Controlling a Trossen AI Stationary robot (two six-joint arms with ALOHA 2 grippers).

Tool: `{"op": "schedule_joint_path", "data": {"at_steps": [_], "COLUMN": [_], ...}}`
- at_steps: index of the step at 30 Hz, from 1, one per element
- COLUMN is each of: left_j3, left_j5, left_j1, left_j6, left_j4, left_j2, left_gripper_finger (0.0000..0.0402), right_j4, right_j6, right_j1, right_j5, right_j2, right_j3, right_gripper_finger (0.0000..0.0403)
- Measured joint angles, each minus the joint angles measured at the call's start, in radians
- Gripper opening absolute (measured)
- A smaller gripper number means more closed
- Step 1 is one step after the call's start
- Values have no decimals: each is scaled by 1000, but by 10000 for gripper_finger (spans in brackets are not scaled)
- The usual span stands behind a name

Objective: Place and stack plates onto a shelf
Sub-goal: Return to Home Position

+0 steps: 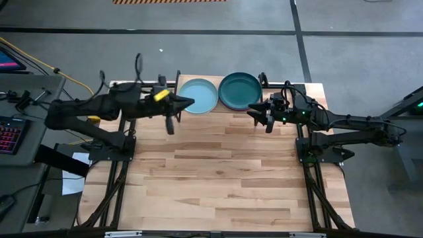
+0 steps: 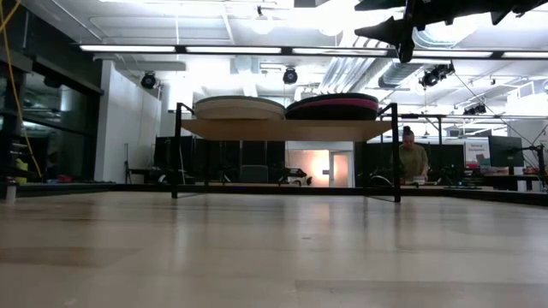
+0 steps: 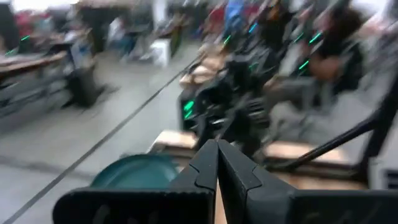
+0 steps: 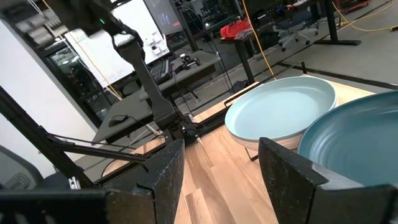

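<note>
The shelf stands at the table's far edge on thin black legs and carries two stacks of plates. In the high view the pale blue-green plate tops the left stack and the dark teal plate tops the right one. The low view shows a cream-edged stack beside a black and magenta one. My left gripper is shut and hovers at the pale plate's near rim. My right gripper is open, just near-right of the teal plate.
Bare butcher-block tabletop stretches from the shelf to the near edge. The arm bases stand at the table's left and right sides. A desk with a keyboard sits left of the table. A person stands in the room behind.
</note>
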Motion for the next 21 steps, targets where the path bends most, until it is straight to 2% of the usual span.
{"op": "schedule_joint_path", "data": {"at_steps": [3,7,14,21], "left_j3": [-206,-385,-476,-505], "left_j5": [120,253,448,464], "left_j1": [58,142,285,300], "left_j6": [-12,-45,-145,-161], "left_j4": [253,428,439,431], "left_j2": [-110,-251,-410,-440], "left_gripper_finger": [0,0,0,0], "right_j4": [-1,0,0,47], "right_j6": [0,0,0,10], "right_j1": [0,0,0,0], "right_j5": [0,3,6,-4], "right_j2": [0,0,0,0], "right_j3": [0,0,0,0], "right_gripper_finger": [188,188,188,188]}}
